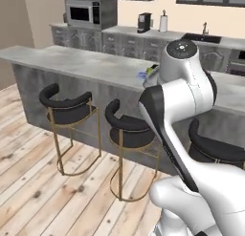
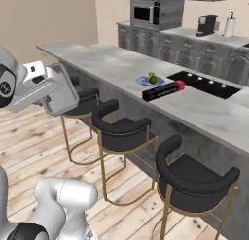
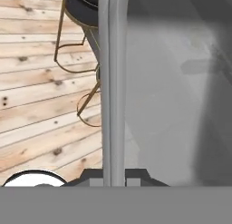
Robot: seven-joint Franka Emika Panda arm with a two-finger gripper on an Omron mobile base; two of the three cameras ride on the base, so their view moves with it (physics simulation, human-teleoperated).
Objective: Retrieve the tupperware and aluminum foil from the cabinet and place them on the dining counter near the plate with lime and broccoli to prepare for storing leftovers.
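Beside the bar stools (image 2: 121,129), short of the long grey table (image 2: 194,108), the arm is carrying a flat grey container, seemingly the tupperware (image 2: 58,95), with the pincer (image 3: 114,175) clamped shut on its rim; in the hand view the container's thin edge is running straight up from between the fingertips. On the table the dark foil box (image 2: 163,91) is already lying just beside the blue plate (image 2: 145,80) with the lime (image 2: 152,77) on it, so the step in hand appears to be delivering the container to that spot. Doing it well means lifting the container high enough to clear the table's near edge and the stool backs while swinging in. It also means levelling the container before lowering, since it is hanging tilted now. A bare patch near the plate would suit best, apart from the foil box so neither is getting nudged. Releasing should wait until the base is resting flat on the table.
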